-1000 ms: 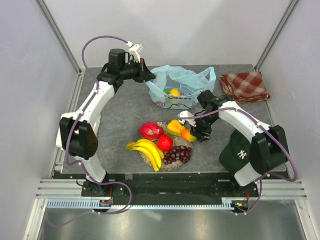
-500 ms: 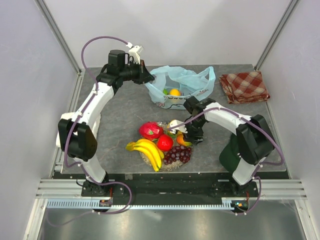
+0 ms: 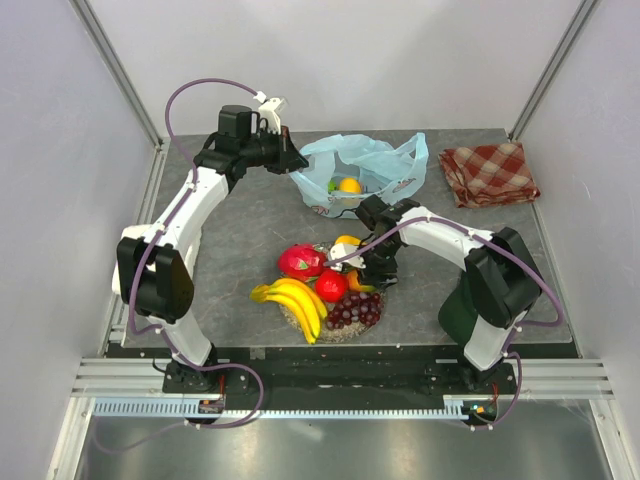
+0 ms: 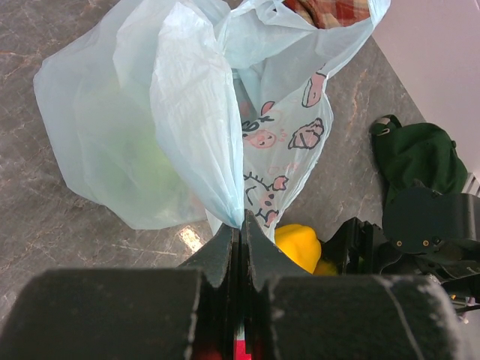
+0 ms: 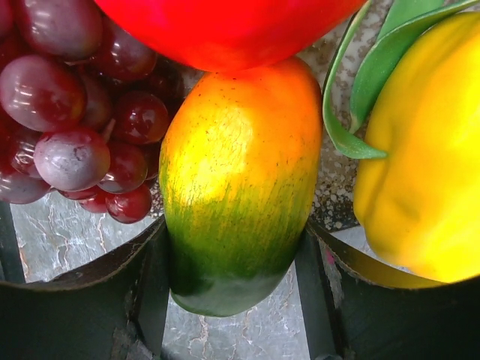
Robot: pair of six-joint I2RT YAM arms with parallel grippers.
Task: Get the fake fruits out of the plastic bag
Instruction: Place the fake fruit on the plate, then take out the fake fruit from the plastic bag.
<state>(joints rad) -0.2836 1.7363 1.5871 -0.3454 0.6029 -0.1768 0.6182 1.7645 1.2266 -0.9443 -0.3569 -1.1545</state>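
At table centre, top view: fruit pile with dragon fruit [image 3: 300, 262] at 10 o'clock, banana bunch [image 3: 296, 301] at 8, grapes [image 3: 356, 310] at 5.

Right gripper [image 3: 372, 272] sits on the pile's 3 o'clock side. In the right wrist view its fingers [image 5: 146, 262] press both flanks of the mango [image 5: 240, 187], with the green end towards 6 o'clock. The mango touches the apple [image 5: 225, 22] at 12 and the grapes at 9. The yellow pepper [image 5: 420, 165] lies just beside it at 3.

Plastic bag [image 3: 378, 158] lies at 12 o'clock from the pile, close to the right gripper's wrist. An orange-yellow fruit [image 3: 348, 185] is inside.

Left gripper [image 3: 293, 160] is at the bag's 9 o'clock edge, jaws pinched tight on a fold of film.

Checkered cloth [image 3: 488, 172] lies at 3 o'clock of the bag.
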